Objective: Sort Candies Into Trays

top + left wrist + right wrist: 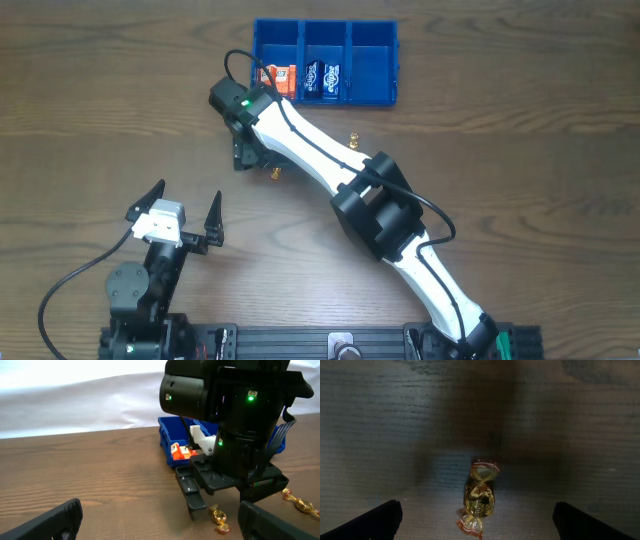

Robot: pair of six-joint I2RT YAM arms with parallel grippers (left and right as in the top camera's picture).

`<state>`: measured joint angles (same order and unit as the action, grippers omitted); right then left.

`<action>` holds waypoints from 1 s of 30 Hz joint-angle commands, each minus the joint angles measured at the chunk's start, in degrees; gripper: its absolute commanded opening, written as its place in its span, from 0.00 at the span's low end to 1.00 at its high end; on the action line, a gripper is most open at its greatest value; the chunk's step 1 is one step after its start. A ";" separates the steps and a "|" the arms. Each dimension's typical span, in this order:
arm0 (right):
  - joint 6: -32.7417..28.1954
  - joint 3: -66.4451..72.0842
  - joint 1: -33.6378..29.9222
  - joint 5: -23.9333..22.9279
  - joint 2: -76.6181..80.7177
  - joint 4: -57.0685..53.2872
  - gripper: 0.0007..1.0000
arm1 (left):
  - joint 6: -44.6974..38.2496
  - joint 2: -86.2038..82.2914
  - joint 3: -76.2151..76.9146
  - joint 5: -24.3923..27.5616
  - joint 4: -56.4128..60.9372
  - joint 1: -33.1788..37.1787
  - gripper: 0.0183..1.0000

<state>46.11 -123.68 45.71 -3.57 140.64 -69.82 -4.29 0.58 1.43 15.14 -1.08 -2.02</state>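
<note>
- The dark brown wood-grain table [90,110] carries everything.
- The left arm's black two-finger gripper [188,192] sits near its own base at the table's near left. Its fingers are spread wide with nothing between them, and it is well apart from the candies.
- The right arm, white with black joints, reaches across the middle to the left of centre. Its black gripper [245,155] points down at the table just in front of the tray, with its fingers parted and holding nothing.
- A gold foil-wrapped candy with twisted ends [479,499] lies on the wood between those parted fingers, touching neither. From the left wrist view it lies just beside one lowered finger.
- A blue plastic tray with three compartments [325,22] stands at the far edge. Orange-wrapped candies [283,75] are in its left compartment and dark blue-wrapped candies [325,78] in the middle one.
- A second gold foil-wrapped candy [352,135] lies on the table near the tray's front, to the right of the arm.
</note>
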 commanded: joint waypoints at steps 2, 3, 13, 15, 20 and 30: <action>3.41 0.00 -0.02 -0.20 1.81 0.09 1.00 | 0.46 -0.39 -1.16 1.42 -1.84 0.22 1.00; 3.43 0.00 -0.02 -0.17 1.86 0.13 1.00 | 0.46 -0.39 -1.16 1.42 -1.84 0.22 1.00; 3.39 0.00 -0.02 -0.13 3.39 0.50 1.00 | 0.46 -0.39 -1.16 1.42 -1.84 0.24 1.00; 3.39 0.00 -0.02 -0.11 3.39 0.79 1.00 | 0.44 -0.39 -1.16 1.42 -1.86 0.22 1.00; 3.41 0.00 -0.02 -0.11 3.39 0.92 0.86 | 0.46 -0.39 -1.16 1.42 -1.86 0.22 1.00; 3.41 0.00 -0.09 0.76 3.39 2.73 0.41 | 0.46 -0.39 -1.16 1.42 -1.84 0.24 1.00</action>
<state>49.21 -123.68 45.71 -2.74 142.89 -67.29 -4.32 0.58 1.43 15.14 -1.08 -2.02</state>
